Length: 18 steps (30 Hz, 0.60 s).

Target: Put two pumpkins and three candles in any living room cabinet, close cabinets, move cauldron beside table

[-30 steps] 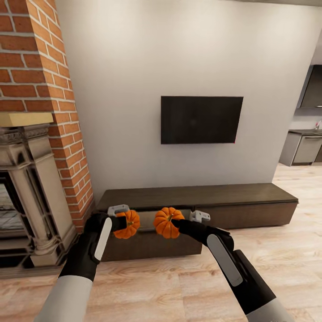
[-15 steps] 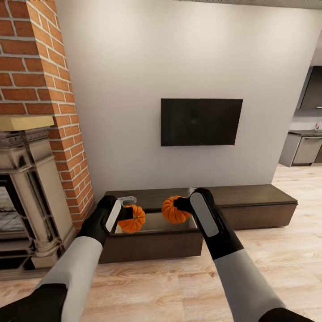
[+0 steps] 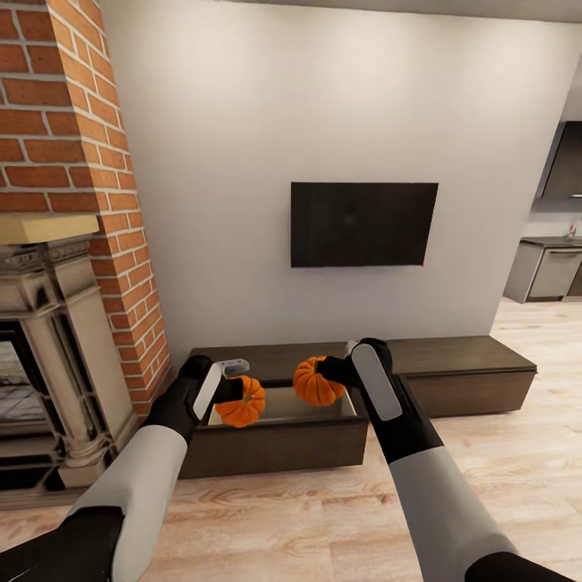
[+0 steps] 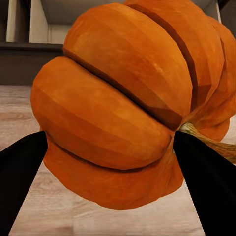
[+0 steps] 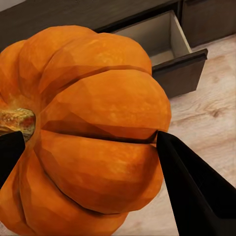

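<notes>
Cabinet (image 3: 453,356) first: the long dark unit ran along the foot of the wall, and its left drawer (image 3: 279,440) stood pulled out, pale inside, with nothing visible in it from the head view. The right wrist view looked down on a drawer (image 5: 162,42) as well, and what showed of its interior was bare too.

Over that drawer hung both pumpkins. The left pumpkin (image 3: 242,401) sat above the drawer's left end, clamped in the left gripper (image 3: 233,388); up close its dark fingers (image 4: 19,172) pressed the ribs from either side. The right pumpkin (image 3: 317,381) hovered over the drawer's right end near the back edge, pinched in the right gripper (image 3: 331,373), whose fingers (image 5: 196,187) were closed tight on the rind.

Risks, as I judged them: these were round, ribbed bodies, so a release from height could have sent one bouncing over the front edge onto the wood floor (image 3: 485,485). The two arms were close together, and lowering both at once might have knocked them. A pumpkin standing too tall could have fouled the drawer on closing.
</notes>
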{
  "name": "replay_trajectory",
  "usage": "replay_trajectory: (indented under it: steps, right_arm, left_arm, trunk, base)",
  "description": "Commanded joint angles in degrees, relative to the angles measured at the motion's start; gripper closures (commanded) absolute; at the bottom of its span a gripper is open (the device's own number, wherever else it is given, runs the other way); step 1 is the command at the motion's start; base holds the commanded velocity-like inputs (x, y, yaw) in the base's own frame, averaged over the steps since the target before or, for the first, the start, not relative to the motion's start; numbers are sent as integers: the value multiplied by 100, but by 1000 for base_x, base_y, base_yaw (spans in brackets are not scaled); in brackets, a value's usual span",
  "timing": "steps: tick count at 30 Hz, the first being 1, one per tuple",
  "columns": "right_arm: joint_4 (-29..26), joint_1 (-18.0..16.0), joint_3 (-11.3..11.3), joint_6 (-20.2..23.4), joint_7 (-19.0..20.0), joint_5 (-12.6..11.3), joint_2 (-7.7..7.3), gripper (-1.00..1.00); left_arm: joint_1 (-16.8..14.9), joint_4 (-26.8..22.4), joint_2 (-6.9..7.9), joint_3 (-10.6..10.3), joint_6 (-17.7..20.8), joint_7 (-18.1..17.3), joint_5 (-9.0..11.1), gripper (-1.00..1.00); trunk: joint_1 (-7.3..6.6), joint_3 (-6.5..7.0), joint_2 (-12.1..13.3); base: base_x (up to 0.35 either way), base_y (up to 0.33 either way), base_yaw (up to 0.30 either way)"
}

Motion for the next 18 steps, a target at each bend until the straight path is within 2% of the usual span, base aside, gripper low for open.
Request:
replay_trajectory:
  steps: [1,12,18]
  right_arm:
    - [-1,6,7,-11,15,-12,0,100]
    - [-4,11,18,3,16,-33,0,100]
    - [10,12,22,7,16,-43,0,100]
  left_arm:
    - [2,1,2,-1,8,5,-3,100]
    - [5,-6,30,23,54,-13,7,100]
    - [5,-6,21,29,80,-18,11,100]
  trunk:
    - [-23,18,42]
    - [-45,36,82]
    - [-45,36,82]
  base:
    - [0,0,0]
    - [9,0,0]
    - [222,0,0]
